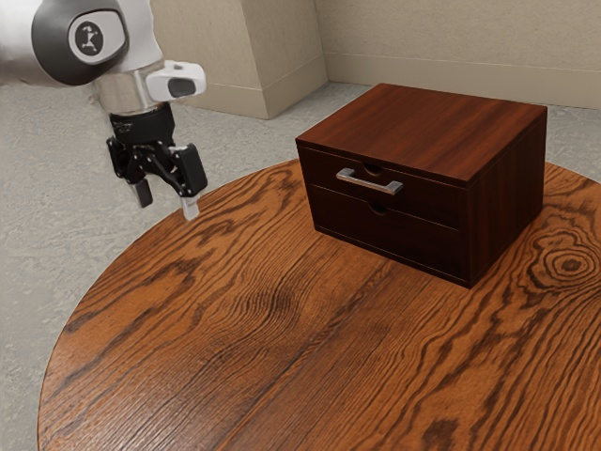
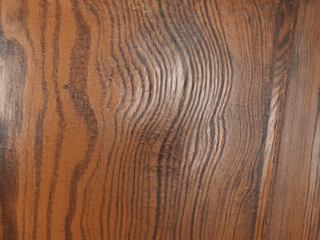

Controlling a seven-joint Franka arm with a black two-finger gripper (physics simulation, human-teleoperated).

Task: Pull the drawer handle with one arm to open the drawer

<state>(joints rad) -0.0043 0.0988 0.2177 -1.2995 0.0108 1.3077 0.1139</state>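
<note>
Nothing is opened yet: the gripper [image 1: 166,200], spread wide and empty, hangs near the table's [image 1: 282,357] edge, well apart from the handle [image 1: 369,180] of the seemingly shut top drawer [image 1: 432,202].

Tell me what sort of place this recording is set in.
Probably a plain simulated indoor room: a round wooden table bearing a small dark two-drawer chest, a speckled grey floor, and beige walls with a baseboard behind.
</note>
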